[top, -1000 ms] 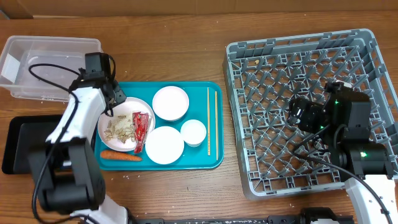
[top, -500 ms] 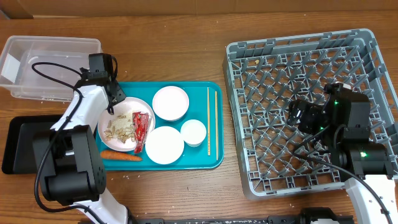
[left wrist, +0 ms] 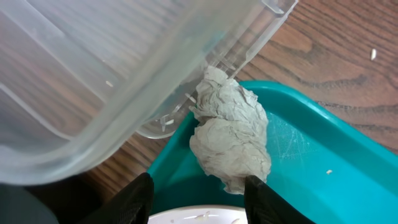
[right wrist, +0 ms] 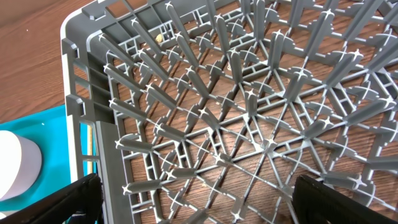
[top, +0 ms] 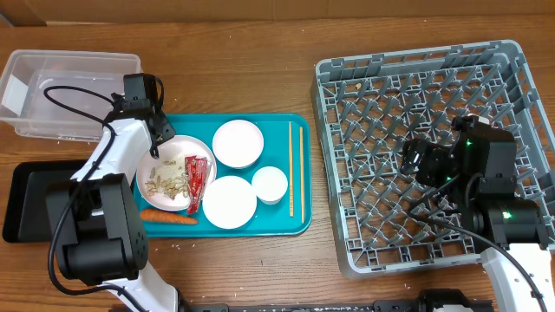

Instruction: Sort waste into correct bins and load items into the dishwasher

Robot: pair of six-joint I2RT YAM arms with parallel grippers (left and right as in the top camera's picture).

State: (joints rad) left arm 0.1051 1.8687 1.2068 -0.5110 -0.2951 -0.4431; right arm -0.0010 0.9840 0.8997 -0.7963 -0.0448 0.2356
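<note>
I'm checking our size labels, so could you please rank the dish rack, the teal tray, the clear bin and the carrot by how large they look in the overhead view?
Largest to smallest:
1. dish rack
2. teal tray
3. clear bin
4. carrot
No two look close enough to tie.

A grey rack (right wrist: 106, 149) fills the view, with the wooden table (right wrist: 37, 37) showing beneath. At its left sits a teal tray (right wrist: 56, 124) holding a white bowl (right wrist: 17, 168).

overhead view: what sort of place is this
Likely a mock canteen dish-return station: a grey dishwasher rack, a teal tray of plates with food scraps, and a clear bin, all on a wooden table.
</note>
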